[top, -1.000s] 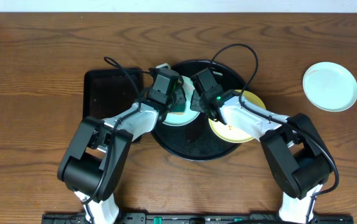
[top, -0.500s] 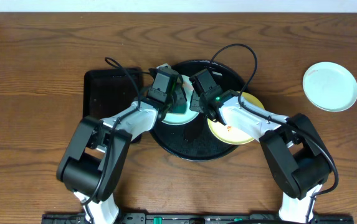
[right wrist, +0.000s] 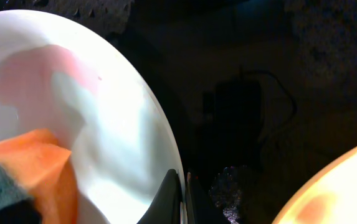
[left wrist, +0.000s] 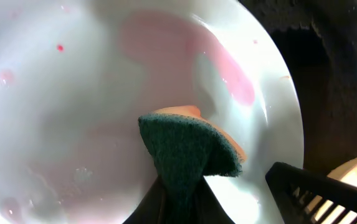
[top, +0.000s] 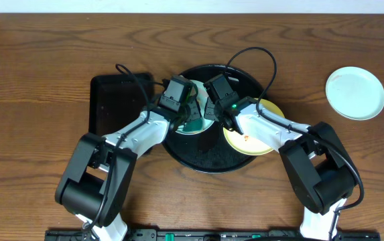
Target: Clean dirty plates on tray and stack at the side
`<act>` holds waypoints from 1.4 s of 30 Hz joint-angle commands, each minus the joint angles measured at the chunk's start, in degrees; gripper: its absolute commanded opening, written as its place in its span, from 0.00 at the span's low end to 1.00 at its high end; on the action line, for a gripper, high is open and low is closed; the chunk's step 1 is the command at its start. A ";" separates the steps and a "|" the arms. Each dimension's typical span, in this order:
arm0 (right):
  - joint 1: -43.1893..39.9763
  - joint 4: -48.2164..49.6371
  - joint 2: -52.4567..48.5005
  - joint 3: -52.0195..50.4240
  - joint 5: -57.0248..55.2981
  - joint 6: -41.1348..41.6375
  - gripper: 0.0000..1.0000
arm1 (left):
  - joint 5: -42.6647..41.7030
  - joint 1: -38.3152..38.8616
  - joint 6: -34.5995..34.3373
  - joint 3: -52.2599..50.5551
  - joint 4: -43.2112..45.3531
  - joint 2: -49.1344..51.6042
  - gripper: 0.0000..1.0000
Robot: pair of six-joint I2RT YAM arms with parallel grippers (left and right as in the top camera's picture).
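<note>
There are three small round plates: two light blue, the smeared blue plate (left wrist: pixel 72 93) and the clean blue plate (top: pixel 355 93), and one pale yellow plate (top: pixel 242 144). There are two black trays, one round tray (top: pixel 208 157) and one rectangular tray (top: pixel 114 100). There is one sponge (left wrist: pixel 187 149), green and orange. Two arms carry one gripper each, the left gripper (left wrist: pixel 178 208) and the right gripper (right wrist: pixel 182 199). There is one wooden table (top: pixel 37 67)

Overhead view: even, bright light, sharp throughout; faint soft shadows on bench (top: pixel 37 60). Tray (top: pixel 208 159) glossy, dark inside. Wrist views: very close, soft focus; plate (left wrist: pixel 60 93) glares white, sponge (left wrist: pixel 184 149) blurred, surroundings near black.
</note>
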State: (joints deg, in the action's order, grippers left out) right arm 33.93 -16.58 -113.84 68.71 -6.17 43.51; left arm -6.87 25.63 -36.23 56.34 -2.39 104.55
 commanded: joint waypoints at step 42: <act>0.98 -2.23 -1.62 0.81 2.56 0.09 0.01 | -0.44 -2.60 21.16 -0.81 0.26 3.04 0.07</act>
State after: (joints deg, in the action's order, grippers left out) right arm 33.95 -18.17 -113.99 69.43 -4.73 44.27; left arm -5.17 21.15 -22.06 56.40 1.69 106.80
